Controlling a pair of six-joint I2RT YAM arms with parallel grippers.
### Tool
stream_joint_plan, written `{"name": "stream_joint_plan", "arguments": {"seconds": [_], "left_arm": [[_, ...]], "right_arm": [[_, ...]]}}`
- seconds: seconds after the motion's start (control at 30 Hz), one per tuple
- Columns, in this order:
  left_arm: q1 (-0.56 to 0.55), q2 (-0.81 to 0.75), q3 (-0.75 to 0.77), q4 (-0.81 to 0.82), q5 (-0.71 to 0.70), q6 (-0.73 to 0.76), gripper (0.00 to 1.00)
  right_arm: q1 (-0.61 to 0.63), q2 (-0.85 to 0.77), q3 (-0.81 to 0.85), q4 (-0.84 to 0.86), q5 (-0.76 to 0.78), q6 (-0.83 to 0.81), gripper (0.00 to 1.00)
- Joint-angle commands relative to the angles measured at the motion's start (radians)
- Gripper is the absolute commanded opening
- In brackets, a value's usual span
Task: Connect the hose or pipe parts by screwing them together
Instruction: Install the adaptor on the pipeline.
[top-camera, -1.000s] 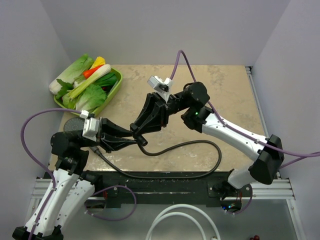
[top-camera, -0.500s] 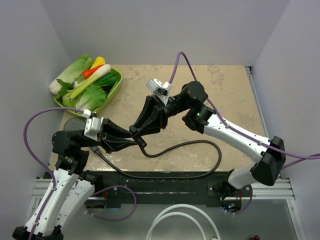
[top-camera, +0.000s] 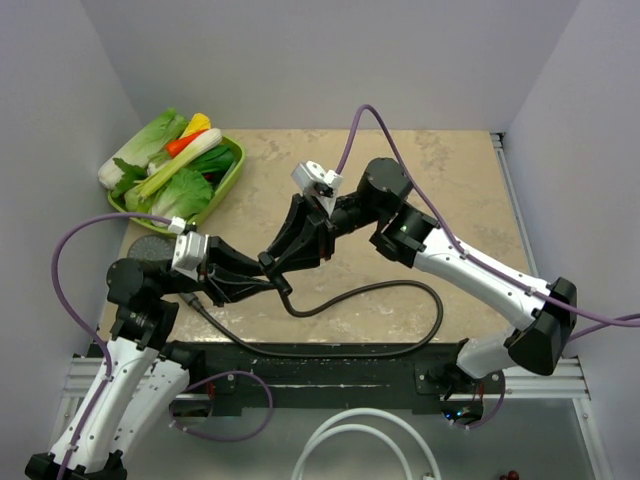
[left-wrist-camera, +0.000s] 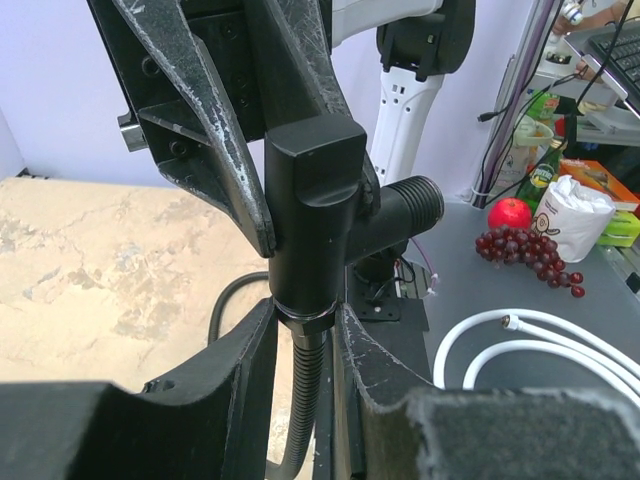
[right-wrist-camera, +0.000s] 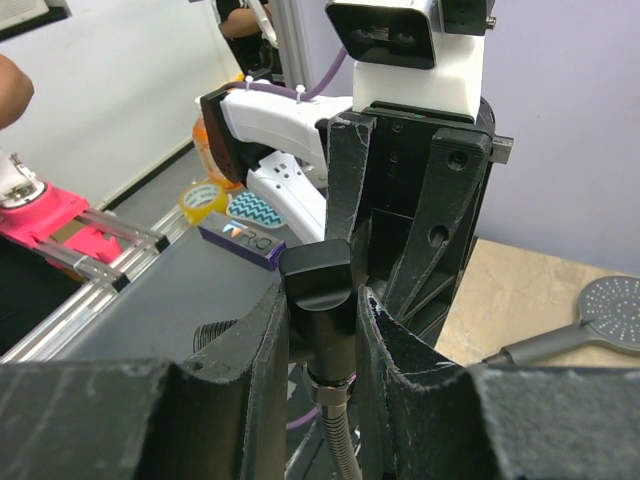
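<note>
Turning the nut while it sits even slightly crooked under the fitting would likely cross the threads and jam the joint. Both parts are up in mid-air, so only the two grips hold them in line.

Slip is a second worry. The right claw is closed narrow on the fitting's smooth square body, and if the turning gets stiff the fitting could spin between those fingers instead of tightening.

The hose is a third. It hangs from below the fitting and loops out over the desk, so its weight and stiffness may drag the nut sideways, or it may wind up and later back the nut off. The claws also crowd each other around the fitting, so a careless wrist roll could knock one against the other.

The left claw is pinched narrow on the nut, directly beneath the fitting, with the hose running down between its fingers. The right claw grips the fitting from the opposite side, above the nut. The fitting's threaded side port sticks out with nothing on it. The shower head lies on the desk well apart from the fitting. Whether it is joined to the hose's far end I cannot tell.
</note>
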Motion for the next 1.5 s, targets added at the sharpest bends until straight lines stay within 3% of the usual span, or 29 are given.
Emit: {"name": "stream_joint_plan", "arguments": {"seconds": [0.0,0.4,0.87,1.27,1.47], "left_arm": [[-0.003,-0.022,0.058,0.107,-0.065,0.003,0.0],[-0.003,-0.033,0.054,0.084,-0.074,0.026,0.0],[-0.003,-0.031,0.069,0.06,-0.094,0.039,0.0],[-0.003,-0.026,0.069,0.071,-0.105,0.023,0.0],[-0.003,-0.026,0.067,0.02,-0.102,0.065,0.0]], "right_arm": [[0.003,0.008,-0.005,-0.12,0.043,-0.064,0.0],[-0.003,-0.029,0.009,-0.232,0.124,-0.119,0.0],[-0.005,-0.133,-0.137,-0.182,0.364,-0.089,0.0],[-0.005,-0.154,-0.244,0.041,0.361,0.042,0.0],[-0.005,-0.19,-0.215,0.124,0.385,0.072,0.0]]}}
